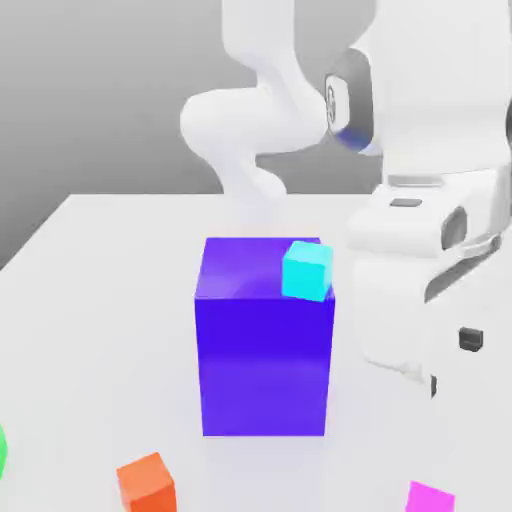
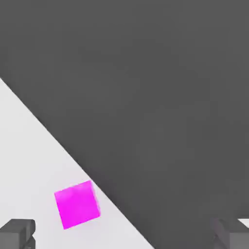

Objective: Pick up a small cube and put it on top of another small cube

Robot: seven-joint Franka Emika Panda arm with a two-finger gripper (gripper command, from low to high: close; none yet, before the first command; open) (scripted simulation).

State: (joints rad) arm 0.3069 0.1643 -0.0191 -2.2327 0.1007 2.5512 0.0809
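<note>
I see the gripper (image 2: 124, 233) with its fingers (image 2: 17, 232) spread wide and nothing between them. The small cube (image 2: 77, 204) lies on the white table (image 2: 29, 160), near one fingertip, close to the table edge. In the exterior view, the cyan cube (image 1: 306, 270) sits atop the big blue-violet block (image 1: 265, 340); the orange cube (image 1: 146, 483) rests on the table well apart.

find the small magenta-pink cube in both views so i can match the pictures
Exterior view: the small magenta-pink cube sits at the bottom edge toward the exterior view's right, on the white table, partly cut off by the frame.
Hand view: the same cube lies on the table close to its edge, between the two dark fingertips of the open hand.
Shared landmark: the white table surface under the cube.
</note>
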